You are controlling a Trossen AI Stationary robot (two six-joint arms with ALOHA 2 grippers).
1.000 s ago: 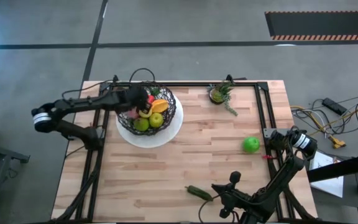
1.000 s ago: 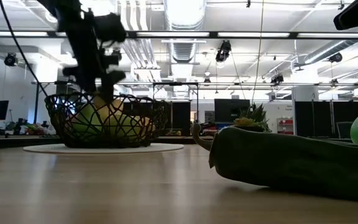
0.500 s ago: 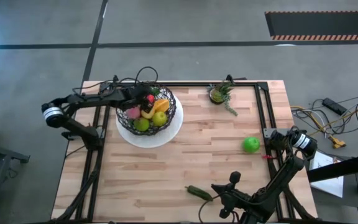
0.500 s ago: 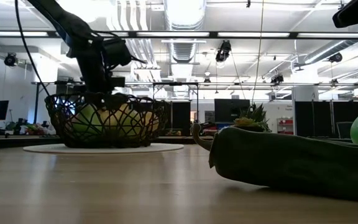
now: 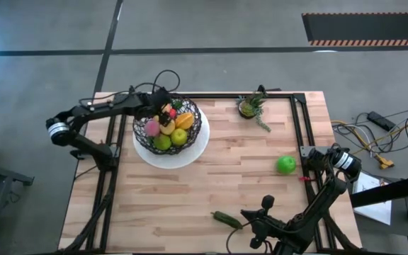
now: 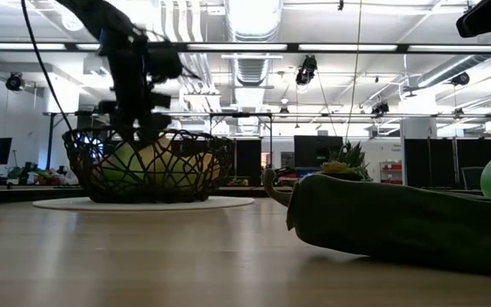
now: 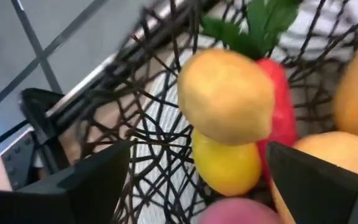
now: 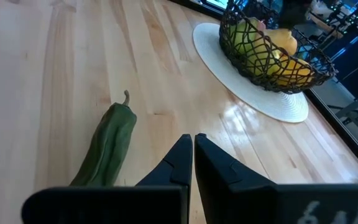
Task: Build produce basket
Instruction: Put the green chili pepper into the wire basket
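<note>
Basket (image 5: 168, 127) (fruit-filled), beneath open left hand (image 5: 163, 108)

The counter (image 5: 211, 184) is made of light wooden strips, smooth and with a soft shine; in the right wrist view it reflects the lamps near the mat (image 8: 263, 96). The mat looks white, woven and matt. The basket (image 7: 160, 143) is thin black wire with a dull finish. Inside it, a yellow lemon (image 7: 225, 96) has a finely grained matt skin, like moulded plastic, and the red pepper (image 7: 281, 106) is smoother with a little gloss. The dark green pepper (image 8: 107, 146) on the counter has a wrinkled, half-matt surface. The fingers (image 7: 73, 186) of the left hand (image 7: 191, 186) are black, matt, hard plastic.
</note>
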